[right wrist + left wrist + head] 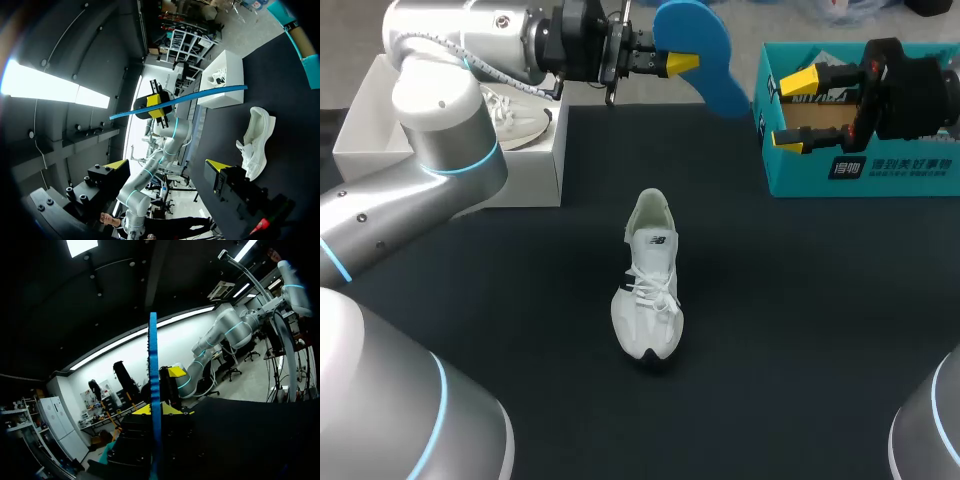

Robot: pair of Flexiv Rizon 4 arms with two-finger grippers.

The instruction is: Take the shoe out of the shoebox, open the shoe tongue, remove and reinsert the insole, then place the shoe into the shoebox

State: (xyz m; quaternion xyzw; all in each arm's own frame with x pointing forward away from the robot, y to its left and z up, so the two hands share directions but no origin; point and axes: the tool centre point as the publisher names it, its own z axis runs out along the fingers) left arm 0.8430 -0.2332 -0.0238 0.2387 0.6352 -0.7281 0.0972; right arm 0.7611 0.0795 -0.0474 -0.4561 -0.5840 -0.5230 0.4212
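Observation:
The white shoe (650,290) stands upright on the black table's middle, toe towards me, tongue pulled up; it also shows beside my right fingers (257,135). A blue insole (705,55) hangs in the air over the table's back edge, with my left gripper (682,63) shut on its side edge. In the left wrist view the insole (153,390) is edge-on between that gripper's (154,412) yellow tips. My right gripper (792,108) stands open and empty over the teal shoebox (860,180). From the right gripper (167,165) the insole (180,100) is a thin blue band.
A white box (535,175) with a second white shoe (515,115) stands at the back left, under my left arm. The teal shoebox's corner (295,35) shows at the right wrist view's rim. My right arm's gripper (175,372) shows beyond the insole.

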